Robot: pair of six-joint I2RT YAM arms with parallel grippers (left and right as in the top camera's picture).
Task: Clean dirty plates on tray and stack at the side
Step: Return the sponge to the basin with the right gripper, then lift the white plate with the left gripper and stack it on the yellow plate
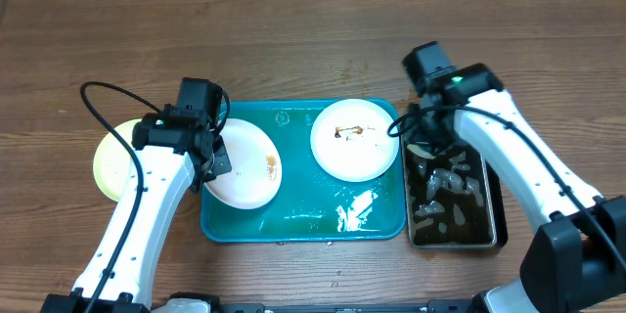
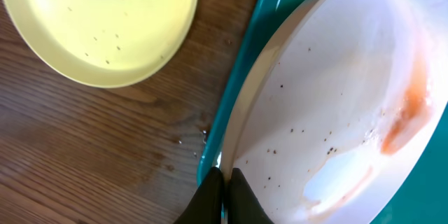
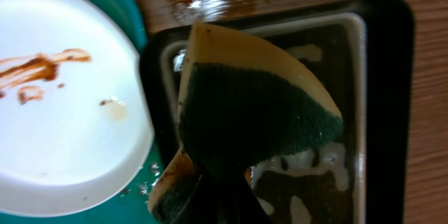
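A white plate [image 1: 245, 166] [image 2: 336, 98] with an orange-brown smear sits at the left of the teal tray [image 1: 293, 220] [image 2: 245, 70]. It looks tilted, and my left gripper [image 1: 217, 156] [image 2: 222, 189] is shut on its left rim. A second white plate [image 1: 354, 139] [image 3: 63, 112], streaked with brown sauce, lies flat at the tray's right. The pale yellow-green plate [image 1: 112, 161] [image 2: 105, 21] rests on the table left of the tray. My right gripper [image 1: 421, 137] [image 3: 238, 203] is shut on a yellow sponge [image 3: 252, 105] with a green scrub face, just right of the second plate.
A black tray [image 1: 494, 225] [image 3: 381, 112] of dirty, foamy water stands against the teal tray's right side, under the sponge. Water glints on the teal tray's front right [image 1: 354, 210]. Bare wooden table surrounds everything.
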